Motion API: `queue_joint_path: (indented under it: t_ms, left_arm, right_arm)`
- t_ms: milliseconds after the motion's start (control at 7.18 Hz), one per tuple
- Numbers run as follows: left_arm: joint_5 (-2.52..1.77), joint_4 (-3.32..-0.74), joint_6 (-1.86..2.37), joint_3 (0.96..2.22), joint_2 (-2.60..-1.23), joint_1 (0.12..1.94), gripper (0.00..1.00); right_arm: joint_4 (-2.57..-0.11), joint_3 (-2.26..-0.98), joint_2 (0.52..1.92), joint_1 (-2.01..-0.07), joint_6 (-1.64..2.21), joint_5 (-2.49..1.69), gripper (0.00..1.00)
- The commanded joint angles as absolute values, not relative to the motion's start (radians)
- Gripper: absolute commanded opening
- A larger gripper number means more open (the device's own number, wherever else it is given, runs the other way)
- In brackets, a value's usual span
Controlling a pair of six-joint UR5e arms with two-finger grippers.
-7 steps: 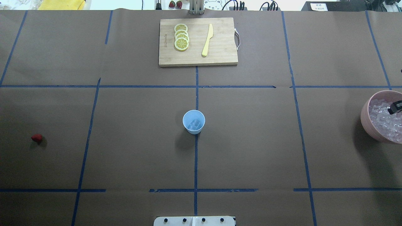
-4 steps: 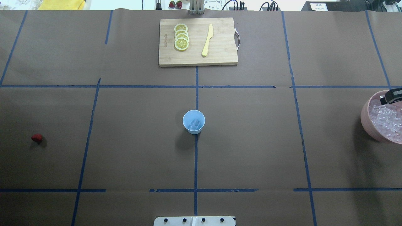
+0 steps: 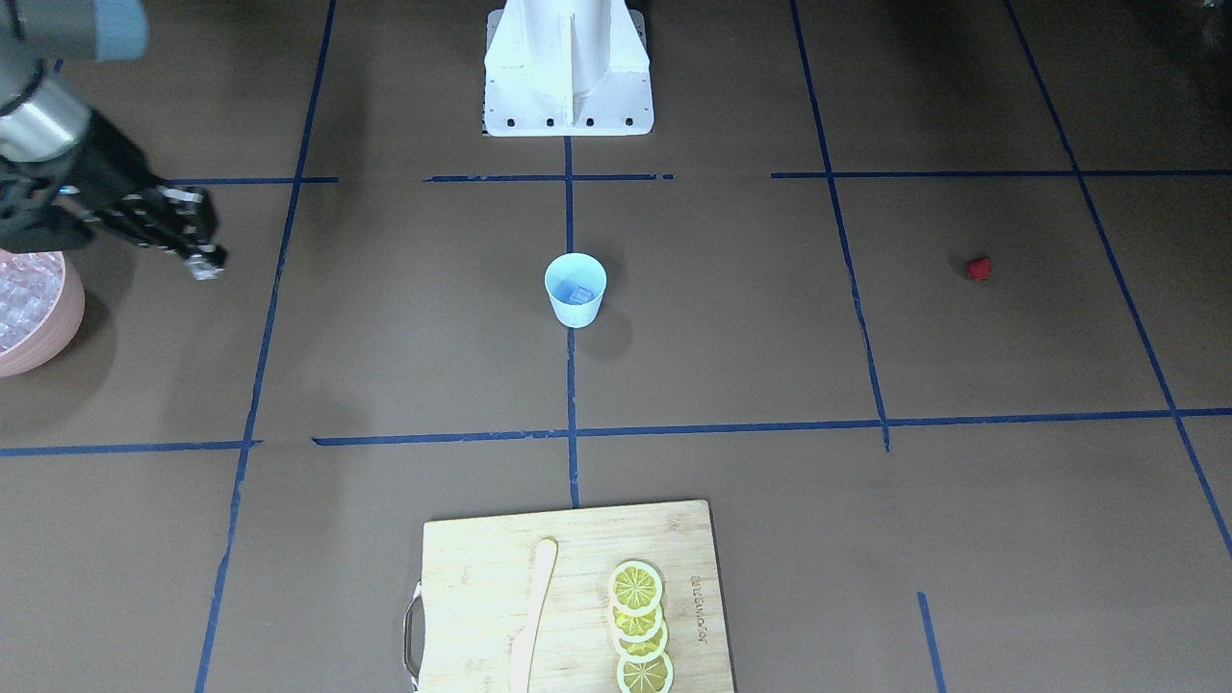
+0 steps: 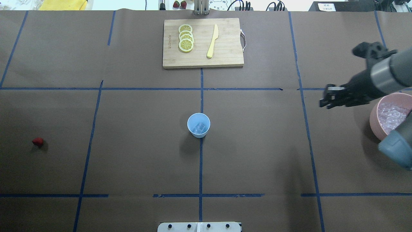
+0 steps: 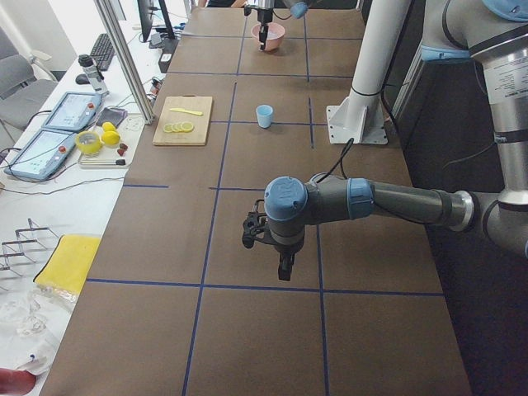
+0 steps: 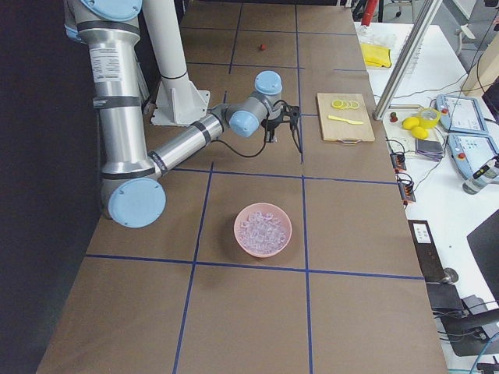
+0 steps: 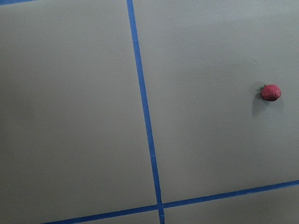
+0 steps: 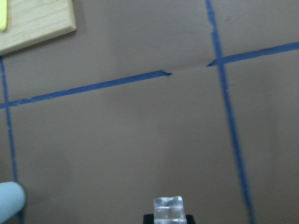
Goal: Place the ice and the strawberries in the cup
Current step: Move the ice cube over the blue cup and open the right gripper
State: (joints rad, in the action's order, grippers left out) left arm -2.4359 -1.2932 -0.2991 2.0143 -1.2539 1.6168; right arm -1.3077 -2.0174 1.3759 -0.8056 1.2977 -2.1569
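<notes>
The strawberry is left untouched at mid-left; the jaws of the left gripper cannot be judged. The cup is seen at centre. At right, the right gripper has been lifted from the pink bowl, jaws clamped on an ice cube, so a delivery is expected.

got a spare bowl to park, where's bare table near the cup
Bare: between cup and strawberry, and between cup and board. Crowded: the right end, where the right fingers hold ice beside the bowl.
</notes>
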Motion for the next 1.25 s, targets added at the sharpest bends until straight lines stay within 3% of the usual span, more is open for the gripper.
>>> queue_joint_path:
  t_ms: [0,279,697,836,975,1115]
  left_arm:
    - [-2.460,-1.295,-0.298,2.026,-1.253,1.617,1.00]
    - [-2.540,-1.298,-0.257,2.065,-1.239,1.614,1.00]
    - [-2.556,-1.296,-0.253,2.077,-1.239,1.611,1.00]
    - [-2.557,-1.301,-0.250,2.079,-1.239,1.592,1.00]
    - [-2.557,-1.327,-0.239,2.077,-1.239,1.566,1.00]
    - [-2.556,-1.354,-0.145,2.077,-1.241,1.531,1.00]
  right_arm:
    - [-1.397,-1.891,1.058,-0.591,1.610,-1.963,0.00]
    - [-1.393,-1.733,0.898,-0.525,1.741,-1.879,0.00]
    - [-1.364,-1.617,0.827,-0.480,1.759,-1.815,0.04]
    - [-1.335,-1.599,0.830,-0.470,1.758,-1.815,0.45]
    - [-1.335,-1.600,0.828,-0.469,1.762,-1.815,0.99]
    - [-1.335,-1.606,0.830,-0.469,1.761,-1.816,1.00]
